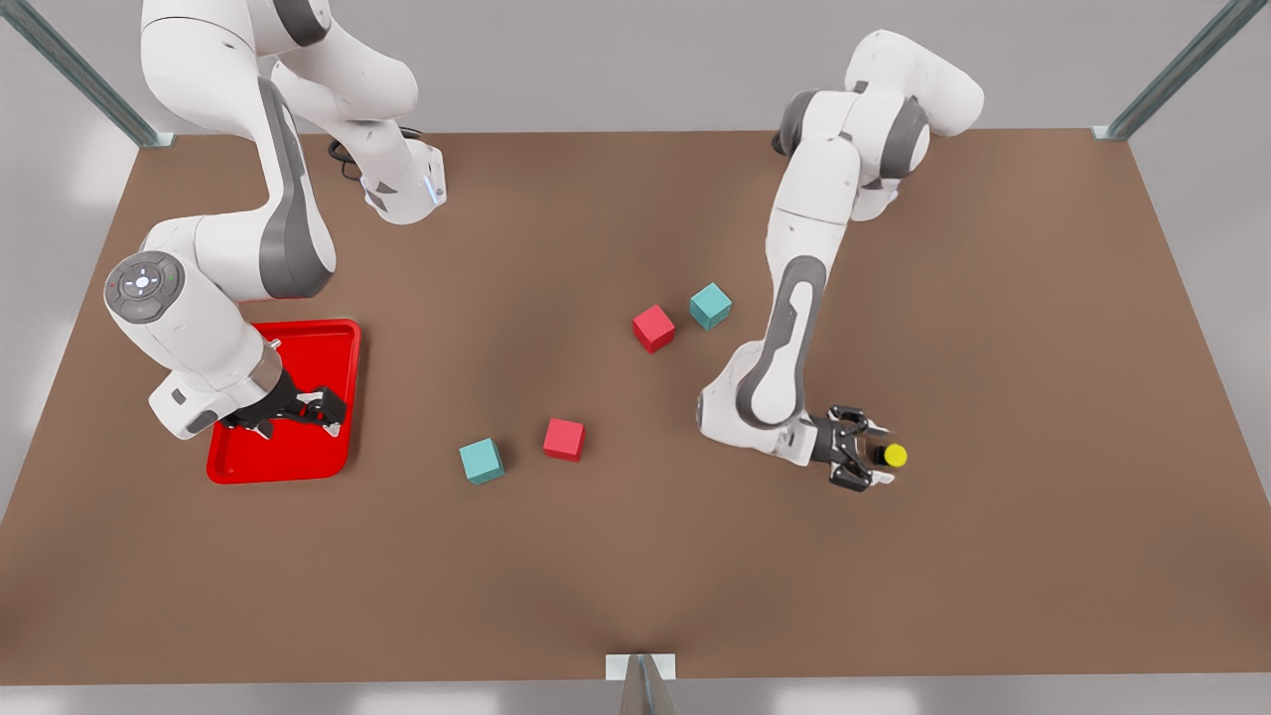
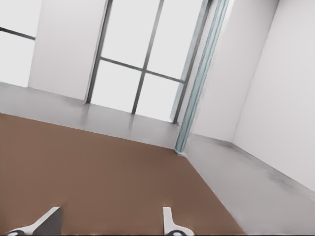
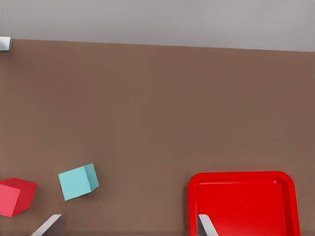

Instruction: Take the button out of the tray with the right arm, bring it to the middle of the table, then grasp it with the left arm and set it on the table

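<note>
Since the button sits just off the left end effector, whose fingers look spread around it low over the surface, a release seems underway; the right end effector waits, fingers apart, above the tray.

Large matte brown rectangular tabletop, plain surface. Flat glossy red rectangular tray with low rim lies at frame left. Two small red cubes, one centre, one lower centre. Two small teal cubes, one just right of the centre red, one lower centre-left.
</note>
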Available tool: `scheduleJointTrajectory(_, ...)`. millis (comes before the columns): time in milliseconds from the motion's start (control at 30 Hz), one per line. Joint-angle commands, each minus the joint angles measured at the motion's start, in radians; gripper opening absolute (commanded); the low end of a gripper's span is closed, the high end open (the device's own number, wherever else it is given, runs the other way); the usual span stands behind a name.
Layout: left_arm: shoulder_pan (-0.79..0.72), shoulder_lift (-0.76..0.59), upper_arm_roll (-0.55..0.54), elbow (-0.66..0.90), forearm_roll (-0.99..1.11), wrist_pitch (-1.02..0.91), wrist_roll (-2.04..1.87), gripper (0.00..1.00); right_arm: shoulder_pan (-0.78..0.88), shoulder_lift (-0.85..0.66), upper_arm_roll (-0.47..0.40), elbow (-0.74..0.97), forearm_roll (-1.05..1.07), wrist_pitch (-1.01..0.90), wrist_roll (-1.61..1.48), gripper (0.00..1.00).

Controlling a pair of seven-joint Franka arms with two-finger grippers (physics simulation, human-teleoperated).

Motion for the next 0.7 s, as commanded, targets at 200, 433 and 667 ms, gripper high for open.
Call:
scheduleJointTrajectory(200, 0.236, -0.496, 0.002, 0.290, -1.014, -0.387, 2.424, 1.00, 0.000, -0.001, 0.000, 0.001, 0.001, 0.000, -0.003, 1.00)
scheduleJointTrajectory(433, 0.459, -0.838, -0.267, -0.063, -0.864, -0.192, 2.704, 1.00, -0.001, -0.001, 0.000, 0.002, 0.001, 0.000, -0.003, 1.00)
scheduleJointTrajectory(667, 0.457, -0.844, -0.270, -0.069, -0.869, -0.197, 2.704, 1.00, -0.001, 0.002, -0.004, -0.003, -0.001, -0.006, -0.001, 1.00)
